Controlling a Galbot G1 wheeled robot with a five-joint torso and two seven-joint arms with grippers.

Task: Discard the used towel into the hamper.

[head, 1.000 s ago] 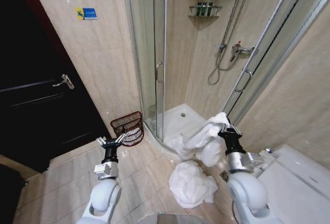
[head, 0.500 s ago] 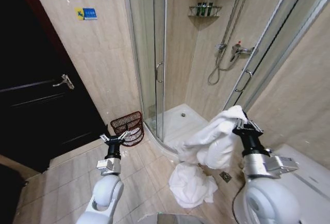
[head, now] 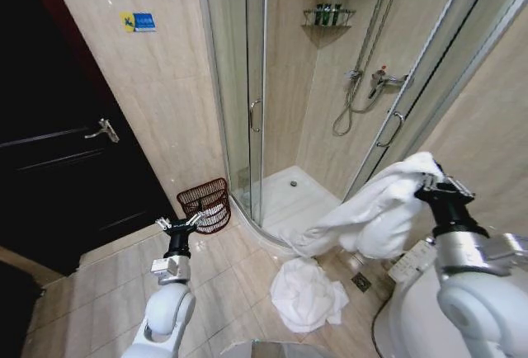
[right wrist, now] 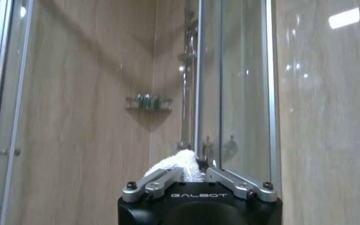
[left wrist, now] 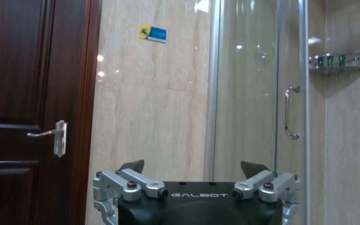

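The right claw (head: 435,183) is held raised at the right, its fingers clamped together on a corner of the white towel (head: 371,214), which is stretched from the claw down and to the left towards the rim of the shower tray (head: 285,195). A second white towel (head: 307,294) is seen crumpled on the tiled floor beneath it. The left claw (head: 179,224) is held low at the left with its fingers spread apart and nothing between them, just in front of the hamper (head: 206,204), which is stood on the floor against the wall, between the dark door (head: 58,168) and the glass shower enclosure.
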